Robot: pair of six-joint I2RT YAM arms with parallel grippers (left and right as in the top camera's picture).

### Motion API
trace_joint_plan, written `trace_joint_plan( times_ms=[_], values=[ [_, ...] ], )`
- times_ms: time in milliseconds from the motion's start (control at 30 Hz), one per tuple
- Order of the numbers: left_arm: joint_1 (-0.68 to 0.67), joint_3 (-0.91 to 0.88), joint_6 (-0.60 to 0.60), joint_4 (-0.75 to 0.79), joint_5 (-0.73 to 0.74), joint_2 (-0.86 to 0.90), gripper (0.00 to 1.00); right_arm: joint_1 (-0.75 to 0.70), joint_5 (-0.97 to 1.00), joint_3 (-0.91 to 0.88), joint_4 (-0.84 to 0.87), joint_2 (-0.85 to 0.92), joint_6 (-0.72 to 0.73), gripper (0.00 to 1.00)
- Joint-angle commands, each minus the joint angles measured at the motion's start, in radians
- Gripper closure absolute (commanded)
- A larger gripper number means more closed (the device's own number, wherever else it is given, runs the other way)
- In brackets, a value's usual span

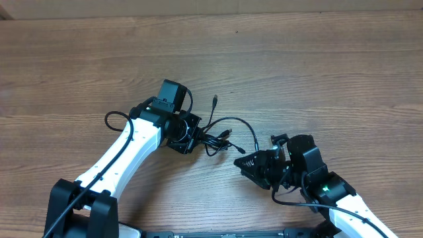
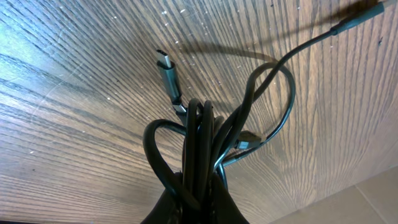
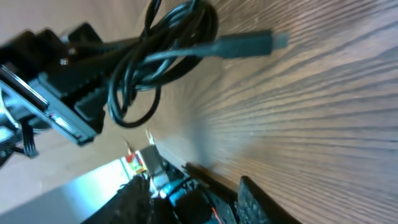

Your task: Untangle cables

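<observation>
The cables [image 1: 215, 137] are thin black cords knotted into a small bundle at the table's middle. One strand runs up to a plug [image 1: 215, 100]. A loop [image 1: 248, 127] arcs right and ends near my right gripper. My left gripper [image 1: 193, 137] is shut on the bundle; the left wrist view shows its jaws [image 2: 200, 198] pinching several strands [image 2: 200, 137], with a grey plug [image 2: 166, 65] hanging over the wood. My right gripper [image 1: 240, 160] is open and empty, just right of the bundle. The right wrist view shows its fingers [image 3: 193, 190] apart below the bundle [image 3: 163, 56] and a plug [image 3: 247, 45].
The wooden table [image 1: 317, 73] surrounds the bundle. Thick black arm cables [image 1: 291, 200] loop off the left arm [image 1: 114, 119] and the right arm. The table's front edge is close behind both arms.
</observation>
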Motion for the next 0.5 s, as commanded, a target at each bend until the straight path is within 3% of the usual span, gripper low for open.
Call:
trace_joint_plan(
  times_ms=[0,267,467],
  values=[
    [-0.001,0.0,-0.01,0.0,0.03,0.008,0.96,0.0,0.047,0.008,0.035,0.0,-0.041,0.46],
    [-0.003,0.0,-0.04,-0.008,0.126,0.008,0.95,0.089,0.121,0.008,0.212,0.013,-0.073,0.4],
    [-0.014,0.0,-0.134,-0.068,0.154,0.008,0.9,0.19,0.33,0.008,0.226,0.066,-0.083,0.47]
  ],
)
